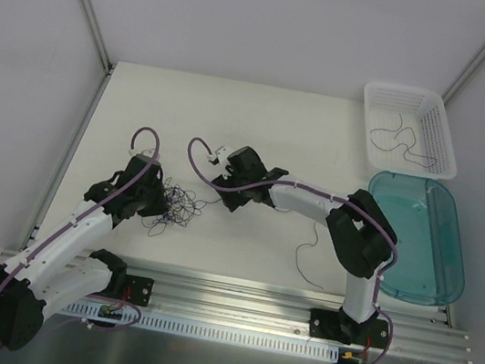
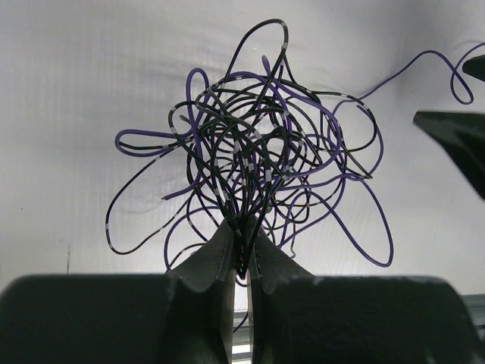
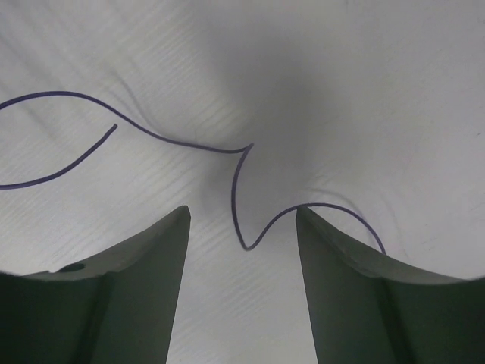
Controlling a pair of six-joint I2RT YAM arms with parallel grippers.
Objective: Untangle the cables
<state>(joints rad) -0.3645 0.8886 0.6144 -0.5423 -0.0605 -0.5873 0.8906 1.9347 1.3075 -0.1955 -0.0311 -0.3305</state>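
Right of the cable wad (image 1: 180, 204): right gripper (image 3: 242, 250) straddling one strand (image 3: 239, 199).
The left gripper (image 2: 241, 254) clamps the wad's edge; right fingers (image 3: 125, 288) stand apart. Close on the strand, then draw slowly away.

Basket (image 1: 403, 90) behind tray (image 1: 413, 241); cable wad (image 1: 180, 204) leftward

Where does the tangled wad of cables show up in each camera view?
Top external: the wad of cables sits left of centre, between the left hand and the right hand.
Left wrist: it fills the centre, with its lower end pinched in the left hand.
Right wrist: not in it; only one loose strand crosses between the open fingers.
Shared landmark: the right hand, seen dark at the left wrist view's right edge and framing its own view.
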